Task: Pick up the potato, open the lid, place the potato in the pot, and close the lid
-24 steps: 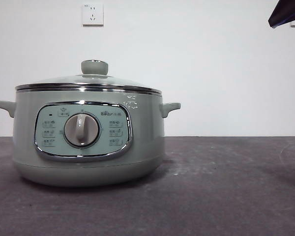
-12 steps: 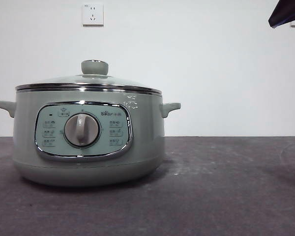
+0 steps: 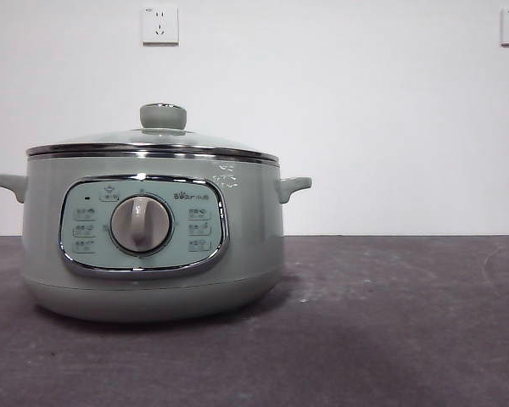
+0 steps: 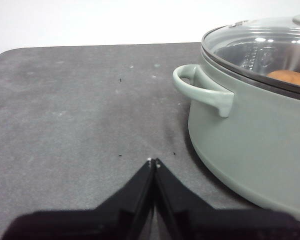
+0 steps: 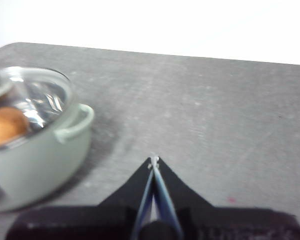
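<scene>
Potato (image 5: 7, 125) is seen through the glass of the lid (image 3: 153, 140), lying inside the pot (image 3: 153, 246); an orange-brown sliver of it is also visible under the glass in the left wrist view. The lid is seated level on the chrome rim, its knob (image 3: 163, 116) upright at the centre. By these signs the task is judged to be essentially complete, with only the retreat of the arms left.

The pot stands on the dark bench (image 3: 390, 322), with its dial facing the front camera. The left pincer (image 4: 153, 162) is held low over the bench just beside one side handle (image 4: 205, 90), its jaws pressed together on nothing. The right pincer (image 5: 153, 160) is likewise closed and empty, set apart from the other handle (image 5: 77, 122).

For a clean finish, both arms should be drawn away from the handles without any brush against them, so that the lid is not jolted off its seat.
</scene>
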Robot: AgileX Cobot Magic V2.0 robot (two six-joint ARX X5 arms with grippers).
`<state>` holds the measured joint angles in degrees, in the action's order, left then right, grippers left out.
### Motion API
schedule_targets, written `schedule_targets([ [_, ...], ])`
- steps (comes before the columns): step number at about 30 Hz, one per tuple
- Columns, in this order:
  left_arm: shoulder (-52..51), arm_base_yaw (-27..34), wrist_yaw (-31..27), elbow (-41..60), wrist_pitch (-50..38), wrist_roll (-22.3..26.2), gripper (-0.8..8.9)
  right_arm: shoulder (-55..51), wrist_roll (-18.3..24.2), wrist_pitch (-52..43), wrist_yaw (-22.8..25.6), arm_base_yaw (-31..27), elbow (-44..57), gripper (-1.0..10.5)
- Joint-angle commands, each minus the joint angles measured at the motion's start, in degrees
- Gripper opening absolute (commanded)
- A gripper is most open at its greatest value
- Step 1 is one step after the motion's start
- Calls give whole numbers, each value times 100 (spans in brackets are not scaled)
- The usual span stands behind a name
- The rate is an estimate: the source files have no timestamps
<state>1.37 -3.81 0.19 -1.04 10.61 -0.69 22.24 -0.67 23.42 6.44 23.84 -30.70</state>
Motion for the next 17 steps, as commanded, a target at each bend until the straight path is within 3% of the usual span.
schedule_targets([
  [1,-17,15,-9,85,-7,-59,-3,-437,531,-492,-570,-780,518,0],
  [4,-17,15,-7,85,-7,-59,-3,-901,623,-1043,-1078,-1368,1058,0],
  [9,-17,15,-9,85,-7,-57,-3,-1416,612,-1593,-1305,-1937,1784,0],
  [17,-17,15,-7,85,-7,-59,-3,-1912,608,-1703,-1397,-2192,2542,0],
])
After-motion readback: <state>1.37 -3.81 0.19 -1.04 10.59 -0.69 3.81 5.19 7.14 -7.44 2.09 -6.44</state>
